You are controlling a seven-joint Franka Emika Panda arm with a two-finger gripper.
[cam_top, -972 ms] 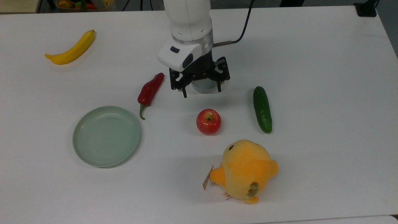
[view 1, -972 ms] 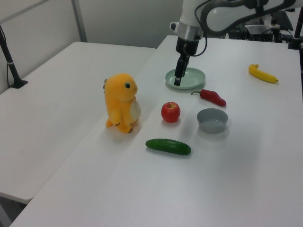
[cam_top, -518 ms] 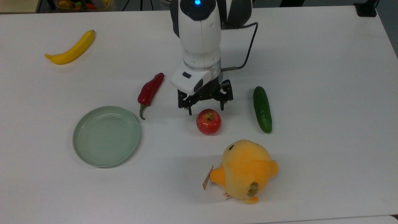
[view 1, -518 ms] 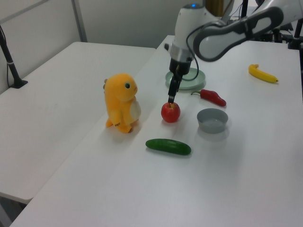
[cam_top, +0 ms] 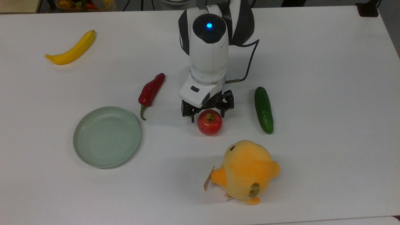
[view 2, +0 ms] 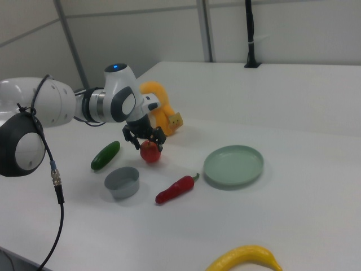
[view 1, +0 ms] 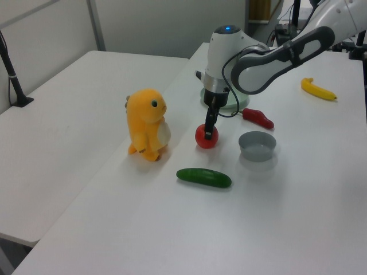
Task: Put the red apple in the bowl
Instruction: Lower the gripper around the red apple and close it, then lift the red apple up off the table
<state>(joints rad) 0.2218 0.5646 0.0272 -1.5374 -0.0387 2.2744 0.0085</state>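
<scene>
The red apple [cam_top: 209, 124] sits on the white table, also seen in the left view [view 1: 204, 138] and the right view [view 2: 150, 153]. My gripper [cam_top: 208, 115] hangs low over the apple's far side, open, with one finger on each side of the apple's top. From the side it shows right at the apple's top in the left view [view 1: 210, 132] and the right view [view 2: 146, 140]. The grey bowl [view 1: 257, 145] stands empty a short way to the left view's right of the apple, and toward the right view's lower left [view 2: 122, 182]. In the top view the arm hides the bowl.
A pale-green plate [cam_top: 106, 136] and a red chili pepper [cam_top: 151, 90] lie to the top view's left of the apple. A cucumber [cam_top: 263, 109] lies to its right, an orange plush toy [cam_top: 247, 170] stands below it, and a banana [cam_top: 72, 49] lies at the far upper left.
The arm has come almost straight down toward the apple. The open fingers now flank the apple's top. The apple has not moved.
</scene>
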